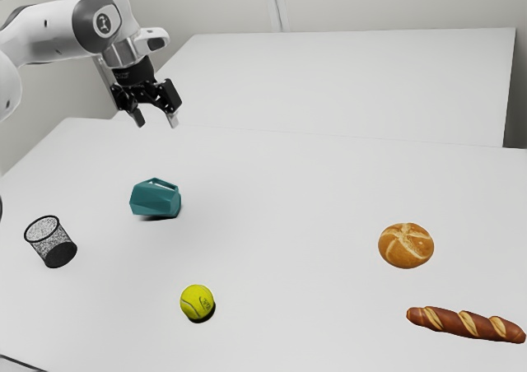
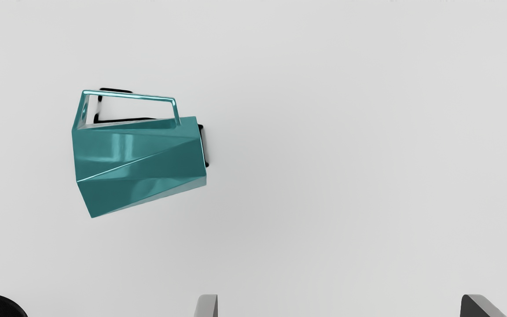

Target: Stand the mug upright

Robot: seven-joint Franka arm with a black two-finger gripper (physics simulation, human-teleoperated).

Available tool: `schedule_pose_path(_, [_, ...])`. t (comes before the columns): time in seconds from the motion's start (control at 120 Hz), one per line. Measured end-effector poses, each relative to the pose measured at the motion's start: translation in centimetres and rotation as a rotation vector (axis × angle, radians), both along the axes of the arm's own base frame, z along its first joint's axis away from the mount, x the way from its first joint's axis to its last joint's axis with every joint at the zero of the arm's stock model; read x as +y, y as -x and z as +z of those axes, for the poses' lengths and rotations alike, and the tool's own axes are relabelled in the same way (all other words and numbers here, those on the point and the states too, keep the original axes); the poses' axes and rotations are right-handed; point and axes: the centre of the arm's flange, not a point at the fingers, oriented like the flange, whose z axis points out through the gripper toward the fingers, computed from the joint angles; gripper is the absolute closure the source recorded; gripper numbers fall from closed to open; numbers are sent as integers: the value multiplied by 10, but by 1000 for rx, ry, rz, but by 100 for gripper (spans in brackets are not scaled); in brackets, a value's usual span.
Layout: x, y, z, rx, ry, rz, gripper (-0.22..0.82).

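Note:
High above the white table, the black gripper [image 1: 156, 120] stands open with nothing between its fingers. Below it on the tabletop, the teal faceted mug [image 1: 155, 199] lies on its side, its angular handle at the edge facing the table's far side in the exterior view. In the wrist view the mug [image 2: 141, 163] shows its side wall and handle loop, off to one side of the open gripper [image 2: 339, 304] and apart from it.
On the white table [image 1: 280, 257] a black mesh cup [image 1: 51, 242] stands near the mug, toward the exterior view's left. A yellow tennis ball [image 1: 198, 303] lies nearer that camera. A round bread roll [image 1: 406, 245] and a long pretzel stick [image 1: 466, 323] lie at the exterior view's right.

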Motion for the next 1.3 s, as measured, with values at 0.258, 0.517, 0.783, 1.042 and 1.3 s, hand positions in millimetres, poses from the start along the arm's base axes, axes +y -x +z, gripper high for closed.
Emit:
schedule_pose_path(0.258, [0, 0, 1, -2, 0, 0, 0])
schedule_pose_path(0.517, [2, 18, 30, -32, 56, 23, 0])
schedule_pose_path(0.783, [94, 40, 21, -32, 229, 194, 0])
schedule_pose_path(1.042, [197, 46, -52, 32, 408, 320, 0])
schedule_pose_path(1.3, [242, 33, -151, -1, 542, 328, 0])
